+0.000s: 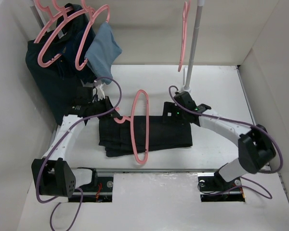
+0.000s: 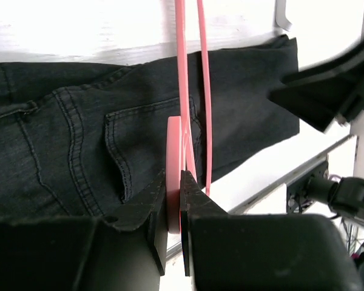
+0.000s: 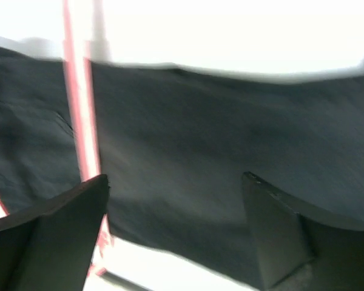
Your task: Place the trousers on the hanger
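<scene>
The black trousers lie folded flat across the middle of the table. The pink hanger is held above them, its frame passing over the folded legs. My left gripper is shut on the hanger's hook at the trousers' left end. In the left wrist view the gripper pinches the hanger over the trousers' pocket area. My right gripper is open and empty just above the trousers' right part. In the right wrist view the gripper hovers over the cloth, with the hanger at the left.
A rack at the back left holds pink hangers, a dark navy garment and a light-blue cloth. Another pink hanger hangs by a grey pole at the back. White walls enclose the table on three sides.
</scene>
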Controlling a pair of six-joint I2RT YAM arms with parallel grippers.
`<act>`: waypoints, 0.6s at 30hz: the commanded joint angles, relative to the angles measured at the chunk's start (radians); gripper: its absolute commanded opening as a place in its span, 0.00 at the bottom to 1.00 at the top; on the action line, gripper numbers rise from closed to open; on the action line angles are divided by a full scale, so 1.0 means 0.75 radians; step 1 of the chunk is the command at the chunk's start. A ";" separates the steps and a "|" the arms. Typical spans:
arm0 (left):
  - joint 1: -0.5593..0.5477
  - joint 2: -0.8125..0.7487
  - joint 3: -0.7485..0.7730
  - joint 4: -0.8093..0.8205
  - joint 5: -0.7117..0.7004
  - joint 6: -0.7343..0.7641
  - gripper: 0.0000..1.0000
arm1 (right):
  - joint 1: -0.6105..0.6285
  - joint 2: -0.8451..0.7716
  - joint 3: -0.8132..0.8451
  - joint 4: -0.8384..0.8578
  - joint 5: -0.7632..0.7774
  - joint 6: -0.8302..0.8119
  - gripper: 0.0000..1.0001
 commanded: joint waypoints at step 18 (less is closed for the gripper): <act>0.000 -0.029 -0.017 0.057 -0.097 -0.024 0.00 | -0.337 -0.131 -0.337 -0.135 -0.076 0.046 0.67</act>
